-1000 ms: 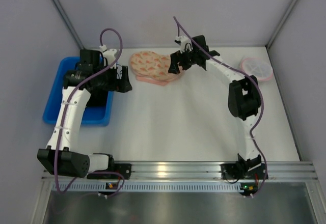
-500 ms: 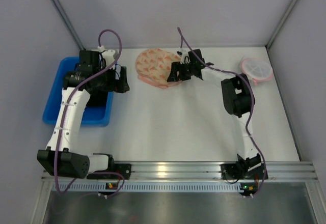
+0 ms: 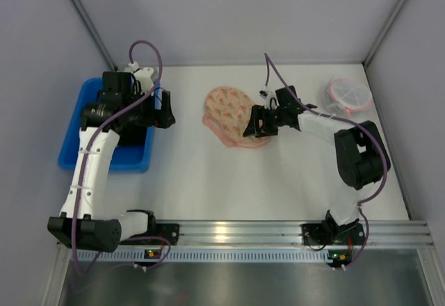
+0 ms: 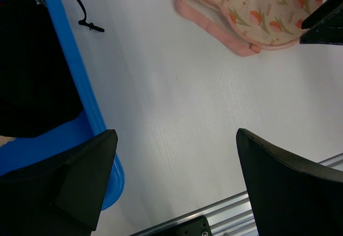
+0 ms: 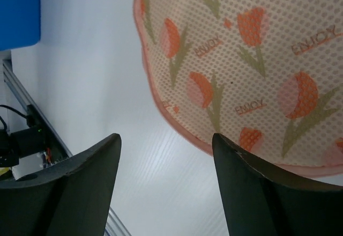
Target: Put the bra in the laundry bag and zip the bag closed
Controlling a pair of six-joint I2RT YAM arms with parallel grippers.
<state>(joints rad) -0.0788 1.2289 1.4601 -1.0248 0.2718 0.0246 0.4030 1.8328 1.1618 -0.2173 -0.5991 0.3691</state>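
We find left gripper (image 4: 177,134) and right gripper (image 5: 166,139) both wide; only the right wrist view resolves "ENJOY" on the cream-peach tulip-printed mesh laundry bag (image 5: 241,59).

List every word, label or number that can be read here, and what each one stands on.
"ENJOY": small orange letters on the laundry bag, repeated between its tulip prints, seen in the right wrist view.
Left wrist view: the bag's lettering is too small to read.
Top view: no readable text.
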